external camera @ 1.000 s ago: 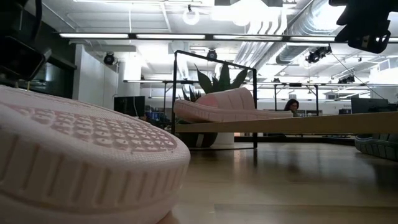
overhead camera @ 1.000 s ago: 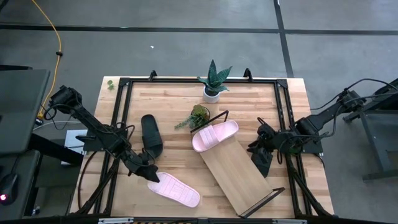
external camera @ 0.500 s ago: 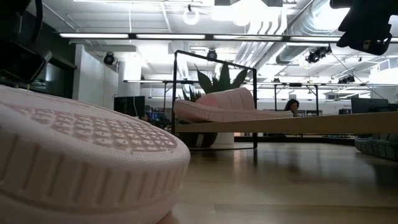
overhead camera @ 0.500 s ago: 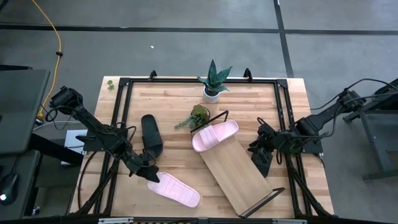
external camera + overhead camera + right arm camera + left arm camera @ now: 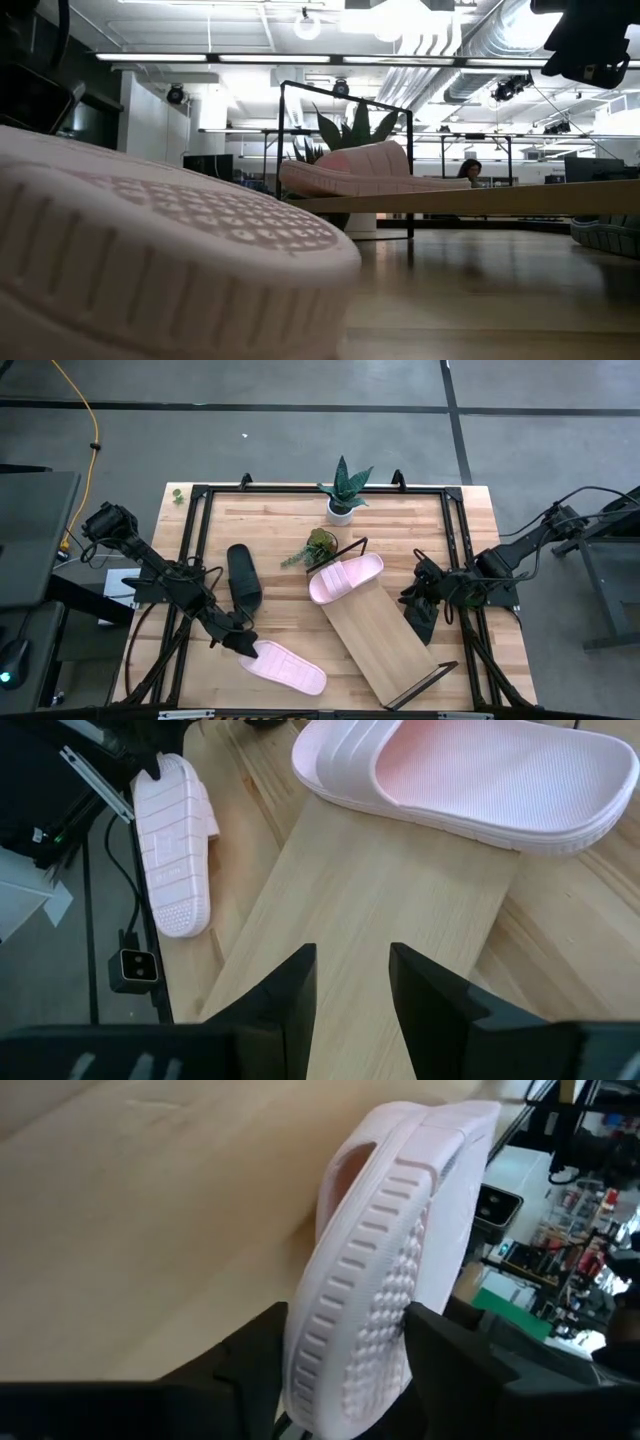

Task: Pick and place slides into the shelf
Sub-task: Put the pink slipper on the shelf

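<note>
Left gripper (image 5: 243,645) is clamped on the end of a pink slide (image 5: 288,666) lying sole-up at the table's (image 5: 280,520) front edge. A second pink slide (image 5: 345,577) sits on the shelf's (image 5: 380,635) far end. Right gripper (image 5: 418,596), fingers parted and empty, hovers beside a black slide (image 5: 421,622); another black slide (image 5: 243,575) lies further back.

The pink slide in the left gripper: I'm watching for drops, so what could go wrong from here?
The left gripper pinches the pink slide only at one end, so it might twist or slip out. The shelf already holds another pink slide at its far end, so the two could collide.
</note>
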`<state>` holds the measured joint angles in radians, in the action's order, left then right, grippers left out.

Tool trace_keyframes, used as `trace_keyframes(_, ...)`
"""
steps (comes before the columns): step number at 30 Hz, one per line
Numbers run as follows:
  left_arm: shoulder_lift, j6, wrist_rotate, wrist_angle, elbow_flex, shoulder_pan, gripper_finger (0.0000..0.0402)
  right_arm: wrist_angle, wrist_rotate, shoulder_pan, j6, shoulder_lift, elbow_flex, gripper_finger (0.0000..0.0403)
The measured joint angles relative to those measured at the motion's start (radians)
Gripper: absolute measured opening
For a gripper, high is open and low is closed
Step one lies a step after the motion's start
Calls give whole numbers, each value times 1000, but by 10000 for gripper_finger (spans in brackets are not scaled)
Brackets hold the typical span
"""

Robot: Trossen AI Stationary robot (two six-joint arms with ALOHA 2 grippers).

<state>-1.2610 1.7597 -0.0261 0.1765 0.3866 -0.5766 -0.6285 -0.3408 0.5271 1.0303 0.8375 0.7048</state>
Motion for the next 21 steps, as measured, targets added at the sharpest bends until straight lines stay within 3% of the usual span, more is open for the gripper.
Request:
trace_keyframes(9, 0, -60, -9, 118, 0, 0, 127, -4, 0, 0, -8, 0, 0, 119)
trace_keyframes(21, 0, -92, -12, 206, 0, 0, 28, -4, -2, 0, -10, 0, 0, 119)
